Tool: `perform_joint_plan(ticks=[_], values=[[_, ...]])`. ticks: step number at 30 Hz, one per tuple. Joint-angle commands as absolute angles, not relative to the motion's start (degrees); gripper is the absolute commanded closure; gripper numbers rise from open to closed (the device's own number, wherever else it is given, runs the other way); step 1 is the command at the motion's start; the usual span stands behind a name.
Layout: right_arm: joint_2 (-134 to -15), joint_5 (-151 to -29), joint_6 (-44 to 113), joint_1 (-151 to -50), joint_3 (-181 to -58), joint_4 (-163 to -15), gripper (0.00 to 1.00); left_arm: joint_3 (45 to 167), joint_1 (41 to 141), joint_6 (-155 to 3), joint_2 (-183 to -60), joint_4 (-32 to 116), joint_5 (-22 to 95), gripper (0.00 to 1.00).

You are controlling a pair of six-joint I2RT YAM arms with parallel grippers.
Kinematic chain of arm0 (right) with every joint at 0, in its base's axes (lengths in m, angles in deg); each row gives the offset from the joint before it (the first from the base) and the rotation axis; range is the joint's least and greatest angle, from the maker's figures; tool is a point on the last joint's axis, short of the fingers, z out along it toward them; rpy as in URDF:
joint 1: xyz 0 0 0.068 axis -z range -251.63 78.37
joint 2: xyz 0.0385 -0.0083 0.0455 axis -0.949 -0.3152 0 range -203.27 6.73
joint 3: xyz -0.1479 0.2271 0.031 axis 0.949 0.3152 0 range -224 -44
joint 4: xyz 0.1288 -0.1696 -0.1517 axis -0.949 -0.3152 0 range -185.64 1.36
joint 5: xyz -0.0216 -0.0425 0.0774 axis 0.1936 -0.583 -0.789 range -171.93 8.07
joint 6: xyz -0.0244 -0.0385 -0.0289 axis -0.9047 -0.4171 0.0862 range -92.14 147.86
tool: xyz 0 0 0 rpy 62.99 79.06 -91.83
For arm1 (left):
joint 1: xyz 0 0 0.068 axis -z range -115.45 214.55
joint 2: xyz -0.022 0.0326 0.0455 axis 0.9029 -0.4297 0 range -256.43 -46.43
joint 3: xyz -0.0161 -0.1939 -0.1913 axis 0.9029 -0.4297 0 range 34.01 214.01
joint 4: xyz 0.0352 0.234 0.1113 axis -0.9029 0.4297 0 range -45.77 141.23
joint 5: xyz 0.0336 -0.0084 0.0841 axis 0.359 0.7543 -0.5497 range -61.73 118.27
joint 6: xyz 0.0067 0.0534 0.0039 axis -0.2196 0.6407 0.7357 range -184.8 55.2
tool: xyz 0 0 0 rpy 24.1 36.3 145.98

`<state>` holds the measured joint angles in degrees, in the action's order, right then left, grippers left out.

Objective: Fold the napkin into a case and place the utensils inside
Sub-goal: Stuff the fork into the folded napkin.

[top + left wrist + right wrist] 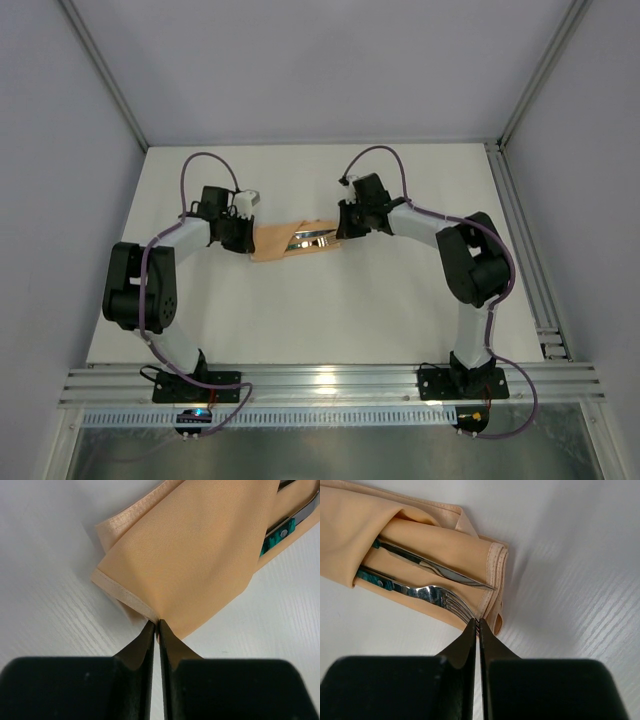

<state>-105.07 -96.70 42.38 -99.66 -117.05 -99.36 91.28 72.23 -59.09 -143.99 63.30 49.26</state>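
We see the case (285,243), a flat pocket of folded peach-orange cloth, lying on the white table (330,320) between the two arms, a little left of the middle.

In the right wrist view the knife (440,570) and the fork (427,592) lie side by side inside the case. Their teal handles are tucked under the top flap and their silver ends lie bare on the lower layer, pointing toward the hemmed end. The fork sits nearer the camera than the knife. In the left wrist view a short piece of a teal handle (274,539) with a round metal rivet peeks out from under the cloth at the far end.

The left gripper (155,624) is at the left end of the case. Its fingers are drawn almost together, with only a thin slit between them, and they pinch the folded corner of the cloth.

The right gripper (476,622) is at the other end. Its fingers are pressed together, with the tips at the hemmed edge just beside the fork's tines. We cannot tell whether any cloth is caught between them.
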Motion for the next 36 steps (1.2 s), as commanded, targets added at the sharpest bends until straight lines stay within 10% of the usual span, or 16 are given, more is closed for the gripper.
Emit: perform_joint_plan(ticks=[1, 23, 36], values=[[-105.5, -97.1, 44.7, -100.6, -117.9, -96.3, 0.96, 91.2, 71.8, -57.9, -142.2, 62.3, 49.3, 0.93], [-105.4, -91.1, 57.0, -103.2, -111.8, -84.6, 0.96, 91.0, 71.8, -58.1, -141.4, 62.4, 49.8, 0.89], [-97.2, -84.3, 47.8, -103.4, -116.0, -96.0, 0.64, 93.0, 71.8, -57.7, -139.7, 63.6, 47.7, 0.73]])
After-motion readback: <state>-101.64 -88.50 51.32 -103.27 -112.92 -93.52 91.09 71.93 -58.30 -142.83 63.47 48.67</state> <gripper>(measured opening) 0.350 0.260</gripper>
